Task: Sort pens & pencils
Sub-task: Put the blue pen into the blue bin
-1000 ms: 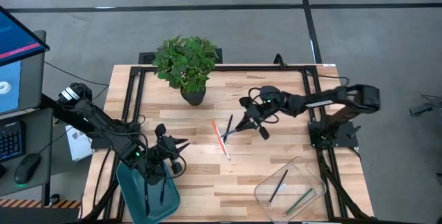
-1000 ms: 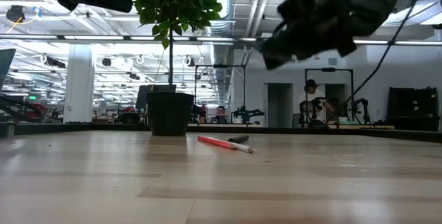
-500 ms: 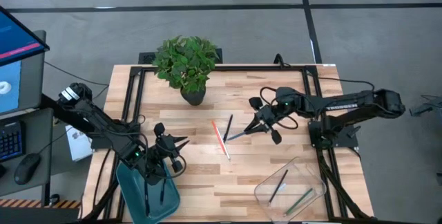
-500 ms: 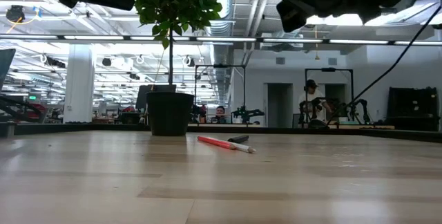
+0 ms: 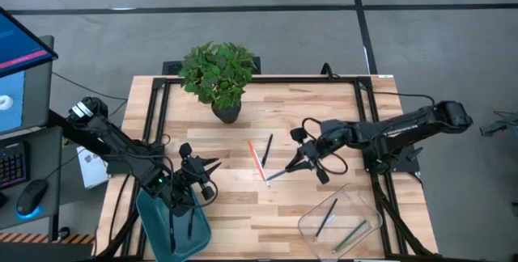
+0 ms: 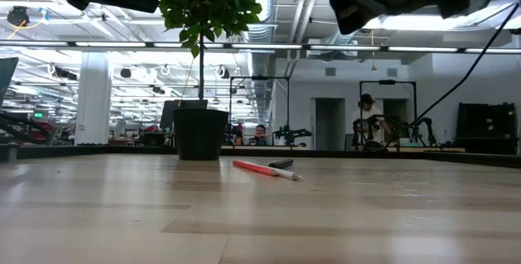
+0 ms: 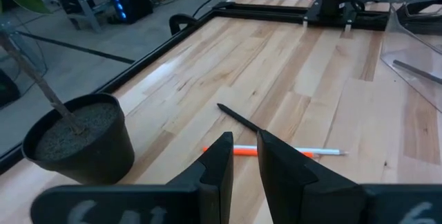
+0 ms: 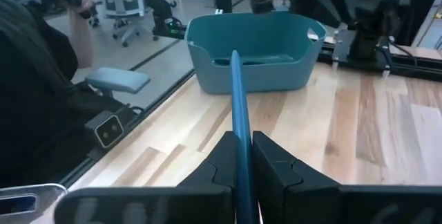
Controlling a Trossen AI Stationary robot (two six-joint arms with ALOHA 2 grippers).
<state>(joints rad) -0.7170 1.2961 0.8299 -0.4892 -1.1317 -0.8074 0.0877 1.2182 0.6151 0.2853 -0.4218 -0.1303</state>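
My right gripper [image 5: 301,163] hangs above the table's middle, shut on a blue pen [image 5: 282,171]. On the wood to its left lie an orange-red pencil with a white tip [image 5: 258,162] and a black pen [image 5: 266,148], both flat. My left gripper [image 5: 212,166] waits at the near left beside a teal bin [image 5: 154,213] with two dark pens in it. Its fingers [image 7: 221,165] stand a narrow gap apart with nothing between them. The left wrist view looks past them at the pencil [image 7: 276,151] and black pen [image 7: 238,115]. My right gripper pinches the blue pen between its two fingers at the pen's end [image 8: 242,148] nearest the wrist. The rest of the pen [image 8: 236,92] sticks out ahead of the fingertips, in line with them, toward the teal bin [image 8: 255,51]. The pen is clear of the table.
A potted plant [image 5: 218,72] stands at the far middle. A clear container [image 5: 368,205] with a few pens sits at the near right corner. Black rails [image 5: 154,124] run along the table's edges. The pencil and black pen lie between the two grippers.
My right gripper has risen and gone toward the table's near edge, still shut on the blue pen. The pen has come away from beside the black pen, and its free end now hangs nearer the near edge, just short of the pencil's white tip.
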